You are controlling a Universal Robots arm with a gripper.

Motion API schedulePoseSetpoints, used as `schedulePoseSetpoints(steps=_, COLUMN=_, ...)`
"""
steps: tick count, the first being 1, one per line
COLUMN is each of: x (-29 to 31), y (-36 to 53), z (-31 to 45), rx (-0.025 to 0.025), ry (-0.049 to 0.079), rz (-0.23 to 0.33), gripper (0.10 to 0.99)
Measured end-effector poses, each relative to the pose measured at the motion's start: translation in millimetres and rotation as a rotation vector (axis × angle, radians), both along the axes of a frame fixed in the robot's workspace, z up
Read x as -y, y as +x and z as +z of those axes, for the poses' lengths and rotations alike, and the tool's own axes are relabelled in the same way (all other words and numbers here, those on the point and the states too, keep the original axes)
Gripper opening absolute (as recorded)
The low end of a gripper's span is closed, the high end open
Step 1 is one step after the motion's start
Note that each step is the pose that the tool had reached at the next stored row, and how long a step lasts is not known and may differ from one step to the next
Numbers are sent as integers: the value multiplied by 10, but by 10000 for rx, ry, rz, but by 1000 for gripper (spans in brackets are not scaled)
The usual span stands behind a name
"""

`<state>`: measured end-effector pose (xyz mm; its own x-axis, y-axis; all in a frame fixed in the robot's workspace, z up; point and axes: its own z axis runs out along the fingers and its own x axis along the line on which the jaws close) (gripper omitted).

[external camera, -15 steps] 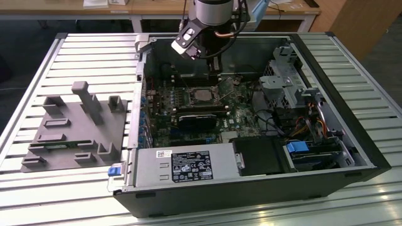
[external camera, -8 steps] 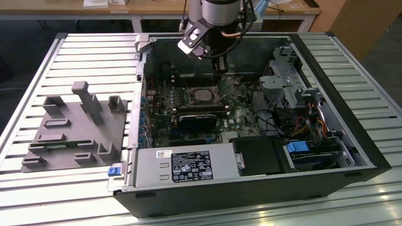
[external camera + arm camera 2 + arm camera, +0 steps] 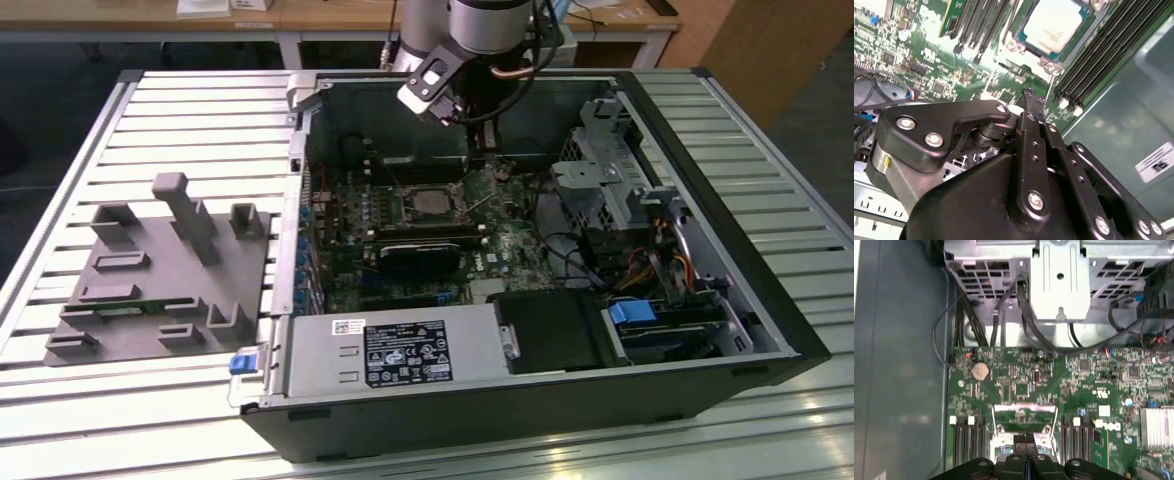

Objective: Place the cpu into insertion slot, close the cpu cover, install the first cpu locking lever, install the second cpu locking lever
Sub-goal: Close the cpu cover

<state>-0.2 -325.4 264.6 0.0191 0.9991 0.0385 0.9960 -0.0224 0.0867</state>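
Black linkage first: the gripper (image 3: 1032, 97) has its two fingers pressed flat together with nothing I can see between them. It hangs over the green motherboard (image 3: 1019, 375) close to the insertion slot (image 3: 430, 203) and, as far as I can tell, clear of it. Just past the tips the cpu (image 3: 1054, 25) lies flat and face up in that slot, so I'd call the placing part done. In the first wrist view the cpu cover (image 3: 1024, 406) looks tilted up off the slot with board showing through its window, which makes sense if it's swung back to leave the slot reachable. Black memory slots (image 3: 966, 440) flank the slot, and a coin cell (image 3: 980, 371) sits on the board toward the metal drive cage (image 3: 1060, 280), which has cables tucked under it. The case (image 3: 534, 420) lies on its side with the panel off, I guess so the arm (image 3: 467, 25) can come straight down onto the board. Writing-wise, the power supply (image 3: 314, 365) carries a black label (image 3: 404, 352) with white print. There's also a white sticker (image 3: 1154, 162) on the case wall and white lettering on the board, all too small to tell. Everything sits on a slatted metal table (image 3: 200, 110), with a grey moulded fixture (image 3: 160, 270) beside the case at the exterior view's left, probably for parking parts.
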Motion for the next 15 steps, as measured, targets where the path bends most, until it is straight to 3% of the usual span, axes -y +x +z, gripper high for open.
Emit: schedulePoseSetpoints(steps=15, x=-6, y=369, z=-1, rx=-28, ry=1, rz=-22, gripper=106)
